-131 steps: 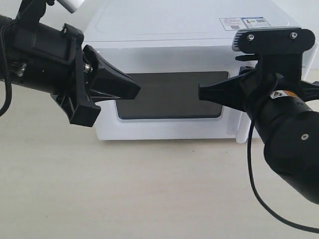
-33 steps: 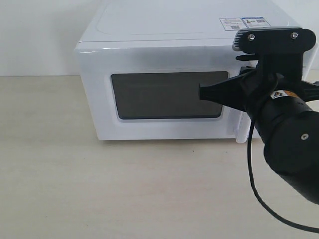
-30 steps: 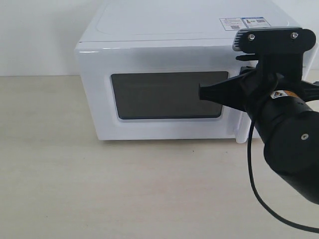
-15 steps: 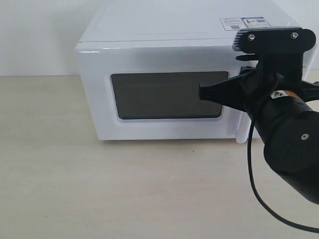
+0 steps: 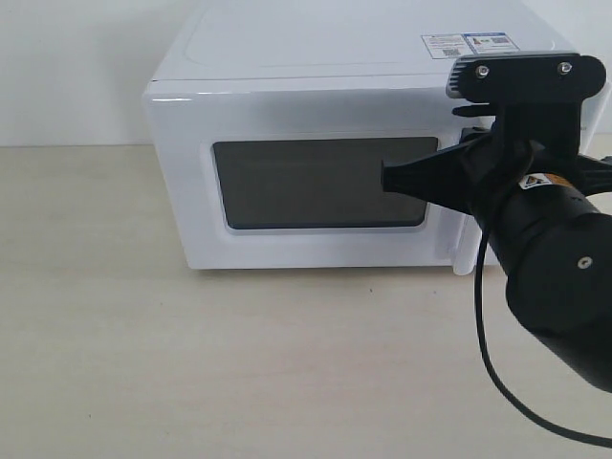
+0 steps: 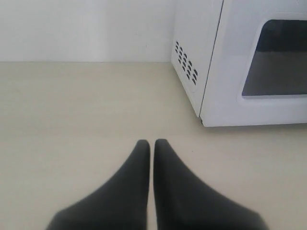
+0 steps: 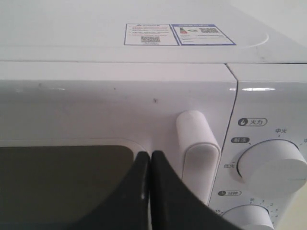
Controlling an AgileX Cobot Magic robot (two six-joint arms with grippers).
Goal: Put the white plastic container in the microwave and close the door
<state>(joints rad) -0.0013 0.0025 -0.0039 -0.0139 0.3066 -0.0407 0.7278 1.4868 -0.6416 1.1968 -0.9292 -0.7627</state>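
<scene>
The white microwave (image 5: 316,86) stands on the table with its door (image 5: 316,182) shut, dark window facing me. The white plastic container is not visible in any view. My right gripper (image 5: 385,178) is shut and empty, its tip right in front of the door window's right edge, just beside the white bar handle (image 7: 196,143). In the right wrist view the right gripper (image 7: 150,154) shows both fingers pressed together. My left gripper (image 6: 151,143) is shut and empty above bare table, off to the microwave's (image 6: 249,62) left side. It is outside the exterior view.
Two round white dials (image 7: 273,165) sit to the right of the handle. A sticker (image 5: 469,44) lies on the microwave top. Vent holes (image 6: 187,64) mark its left side wall. The beige table (image 5: 239,363) stretches in front; a white wall stands behind.
The left arm, which hung in front of the microwave's left side 4.4 s ago, has withdrawn out of the exterior view. Nothing has moved over the last second.
</scene>
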